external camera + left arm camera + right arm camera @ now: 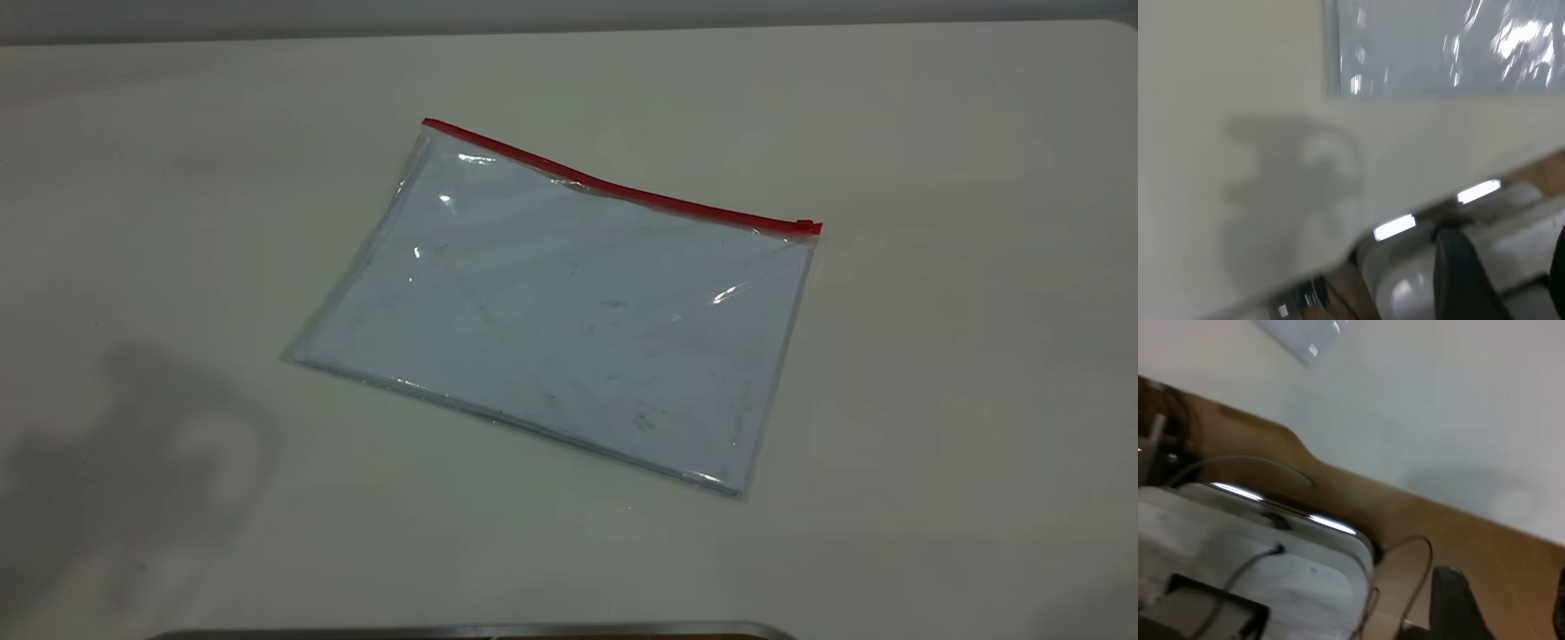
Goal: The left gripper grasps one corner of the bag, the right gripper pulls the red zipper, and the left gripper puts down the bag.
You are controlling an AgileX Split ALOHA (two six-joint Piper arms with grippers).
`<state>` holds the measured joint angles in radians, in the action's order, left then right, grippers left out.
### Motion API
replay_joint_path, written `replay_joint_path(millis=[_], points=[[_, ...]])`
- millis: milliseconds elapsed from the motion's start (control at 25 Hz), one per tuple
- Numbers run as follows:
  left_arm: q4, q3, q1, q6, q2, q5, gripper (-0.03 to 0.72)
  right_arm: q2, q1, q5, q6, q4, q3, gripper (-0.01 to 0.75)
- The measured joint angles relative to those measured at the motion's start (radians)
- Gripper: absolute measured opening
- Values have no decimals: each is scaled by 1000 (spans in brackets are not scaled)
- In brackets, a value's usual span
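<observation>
The bag [569,320] lies flat on the white table [178,178], with white sheets showing through the clear plastic. The red zipper [622,189] runs along its far edge, and the slider tab [805,226] sits at the right end. One red-strip corner [428,126] is at the far left. Neither gripper shows in the exterior view. The left gripper [1508,250] hangs open and empty off the table's edge, far from the bag [1438,47]. The right gripper [1505,580] is open and empty over a wooden surface, with a bag corner [1305,337] far off.
A grey metal rim [471,631] lies at the table's near edge. A white moulded base [1238,553] with cables stands on a wooden surface [1471,527] beside the table. An arm's shadow [133,444] falls on the table at the left.
</observation>
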<state>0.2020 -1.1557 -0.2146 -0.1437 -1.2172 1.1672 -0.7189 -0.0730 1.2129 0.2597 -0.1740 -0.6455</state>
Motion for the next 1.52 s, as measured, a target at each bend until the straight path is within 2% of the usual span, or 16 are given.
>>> replay_joint_path(millis=[200,400,600,880,1240,1520], points=[[-5,276,-1,39,211,0,387,131,0,-79,-114,83,151,400],[-85,507,-4,131,451,-30,387,175,0,-105,-207,132,164,389],[-220,636,-6,178,680,-48,387,175,0,-108,-232,143,164,359],[-257,671,-6,179,899,-49,387,175,0,-109,-233,143,164,320],[-260,671,-6,177,1062,-47,387,179,0,-109,-233,143,164,272],[-260,671,-6,177,1094,-45,387,373,12,-108,-233,143,164,243]])
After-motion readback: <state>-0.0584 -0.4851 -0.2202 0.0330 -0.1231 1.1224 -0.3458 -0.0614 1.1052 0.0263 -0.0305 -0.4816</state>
